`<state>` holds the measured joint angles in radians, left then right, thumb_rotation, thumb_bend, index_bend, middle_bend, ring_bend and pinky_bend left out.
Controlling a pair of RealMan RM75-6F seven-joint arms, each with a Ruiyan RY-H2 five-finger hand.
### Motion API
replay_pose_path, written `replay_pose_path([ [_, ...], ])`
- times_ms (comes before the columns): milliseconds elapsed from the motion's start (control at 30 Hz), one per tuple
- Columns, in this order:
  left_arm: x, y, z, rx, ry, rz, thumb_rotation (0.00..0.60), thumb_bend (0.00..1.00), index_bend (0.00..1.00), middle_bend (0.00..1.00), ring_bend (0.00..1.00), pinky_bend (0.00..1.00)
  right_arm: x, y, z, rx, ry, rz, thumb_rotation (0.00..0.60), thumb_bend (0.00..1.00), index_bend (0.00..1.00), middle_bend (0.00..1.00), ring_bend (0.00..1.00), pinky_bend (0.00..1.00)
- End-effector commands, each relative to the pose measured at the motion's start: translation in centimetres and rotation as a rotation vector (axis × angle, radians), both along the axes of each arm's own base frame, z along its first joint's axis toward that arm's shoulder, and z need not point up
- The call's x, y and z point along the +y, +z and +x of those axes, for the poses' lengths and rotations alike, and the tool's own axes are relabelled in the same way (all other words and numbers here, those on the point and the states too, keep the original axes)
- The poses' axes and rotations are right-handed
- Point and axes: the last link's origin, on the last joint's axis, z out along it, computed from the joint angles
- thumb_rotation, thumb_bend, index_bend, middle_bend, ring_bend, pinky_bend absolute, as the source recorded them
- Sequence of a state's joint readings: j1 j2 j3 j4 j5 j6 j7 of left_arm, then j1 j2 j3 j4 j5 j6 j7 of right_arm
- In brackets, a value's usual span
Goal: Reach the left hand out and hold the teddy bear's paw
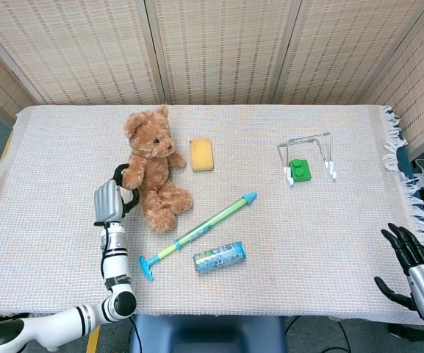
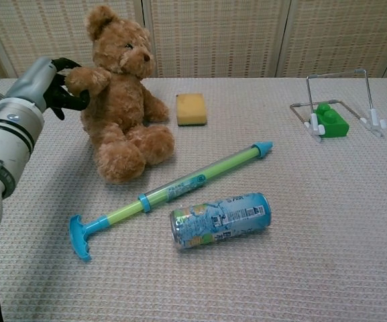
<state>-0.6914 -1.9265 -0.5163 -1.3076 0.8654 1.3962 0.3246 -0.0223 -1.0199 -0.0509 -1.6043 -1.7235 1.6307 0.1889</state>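
Observation:
A brown teddy bear (image 1: 153, 173) (image 2: 123, 100) sits upright on the left half of the table. My left hand (image 1: 110, 197) (image 2: 42, 84) is at its side, and its black fingers wrap around the bear's outstretched paw (image 2: 80, 78). The paw is lifted a little toward the hand. My right hand (image 1: 411, 261) hovers at the table's near right corner, fingers spread, holding nothing; the chest view does not show it.
A yellow sponge (image 1: 201, 154) lies right of the bear. A green-and-blue water squirter (image 1: 197, 234) and a blue can (image 1: 219, 257) lie in front. A wire stand (image 1: 307, 153) with a green block (image 1: 299, 170) is at the right. The woven cloth (image 1: 329, 220) has a fringed right edge.

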Motion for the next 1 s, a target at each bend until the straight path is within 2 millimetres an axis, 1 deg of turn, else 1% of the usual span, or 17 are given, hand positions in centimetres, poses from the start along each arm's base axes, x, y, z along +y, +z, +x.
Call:
replay_pose_path([
  [33,-0.2,-0.6,-0.7,0.027,0.018,-0.028,0.6,0.53,0.23,0.47,0.42,0.61,-0.1,0.0,0.0,0.0,-0.002,0.0,0.6,0.16,0.0,0.0,0.0,0.21],
  [133,-0.1,-0.8,-1.0,0.034,0.02,-0.038,0.6,0.53,0.23,0.47,0.42,0.61,-0.1,0.0,0.0,0.0,-0.003,-0.002,0.6,0.16,0.0,0.0,0.0,0.21],
  [333,0.1,0.3,0.1,0.012,-0.019,0.008,0.6,0.53,0.23,0.47,0.42,0.61,-0.1,0.0,0.0,0.001,-0.005,-0.003,0.6,0.16,0.0,0.0,0.0,0.21],
  [433,-0.1,0.3,0.3,0.014,-0.025,0.007,0.6,0.53,0.23,0.47,0.42,0.61,-0.1,-0.1,0.0,0.001,-0.003,-0.002,0.6,0.16,0.0,0.0,0.0,0.21],
  [667,-0.5,-1.0,-1.2,0.038,0.014,-0.044,0.6,0.53,0.23,0.47,0.42,0.61,-0.1,0.0,0.0,0.001,-0.004,-0.003,0.6,0.16,0.0,0.0,0.0,0.21],
  [733,-0.4,-1.1,-1.3,0.036,0.018,-0.048,0.6,0.53,0.23,0.47,0.42,0.61,-0.2,0.0,0.0,0.002,-0.005,-0.003,0.6,0.16,0.0,0.0,0.0,0.21],
  [900,-0.1,-0.2,-0.3,0.019,-0.017,-0.008,0.6,0.53,0.23,0.47,0.42,0.61,-0.2,-0.1,0.0,0.004,-0.008,0.0,0.6,0.16,0.0,0.0,0.0,0.21],
  [1000,-0.2,0.0,-0.1,0.026,-0.025,-0.005,0.6,0.53,0.23,0.47,0.43,0.61,-0.1,-0.1,0.0,0.004,-0.009,0.002,0.6,0.16,0.0,0.0,0.0,0.21],
])
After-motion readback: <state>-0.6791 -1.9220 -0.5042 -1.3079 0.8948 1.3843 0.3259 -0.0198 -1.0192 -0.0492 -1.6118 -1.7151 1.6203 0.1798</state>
